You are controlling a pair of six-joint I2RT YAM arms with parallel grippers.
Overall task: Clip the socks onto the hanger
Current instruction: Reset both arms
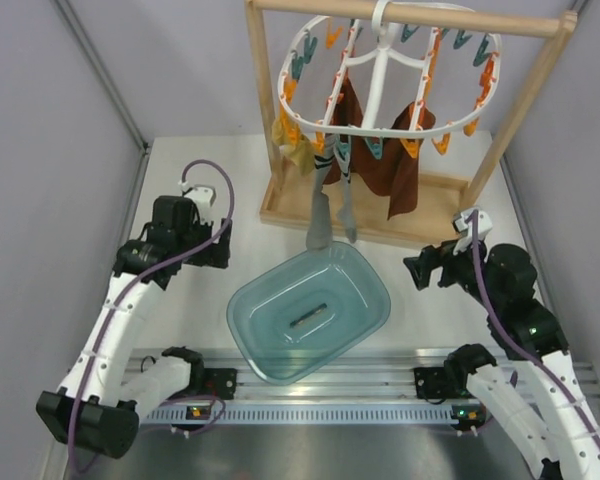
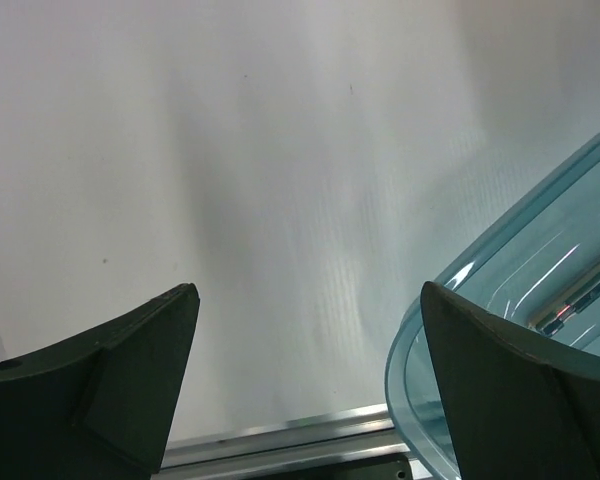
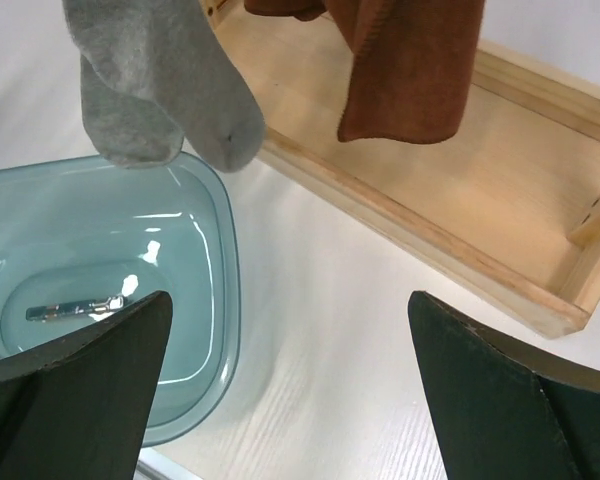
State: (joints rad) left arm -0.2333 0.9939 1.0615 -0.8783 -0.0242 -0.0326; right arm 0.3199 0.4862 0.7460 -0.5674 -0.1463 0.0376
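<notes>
The white oval hanger (image 1: pixel 382 75) hangs by its hook from the top bar of a wooden rack (image 1: pixel 410 15) at the far side of the table (image 1: pixel 200 180), its orange and teal clips dangling around the ring. Socks are already clipped to it. Two grey socks (image 3: pixel 160 90) with striped cuffs hang near the middle-left, their toes just above the far rim of a translucent teal basin (image 3: pixel 225 260). Mustard-yellow socks (image 1: pixel 292 152) hang at the ring's left edge; they are bunched, so the count is unclear. A longer brown cloth hangs to the right of the grey pair, over the rack's wooden base tray (image 3: pixel 430 230).

The basin sits near the middle of the table, between the two arms, with a small dark metallic object (image 3: pixel 75 308) lying in its bottom.

The left gripper (image 2: pixel 308 290) hovers over bare table just left of the basin, jaws spread wide and holding nothing. The right gripper (image 3: pixel 288 296) hangs over the table at the basin's right, near the tray, jaws likewise wide apart and empty.
</notes>
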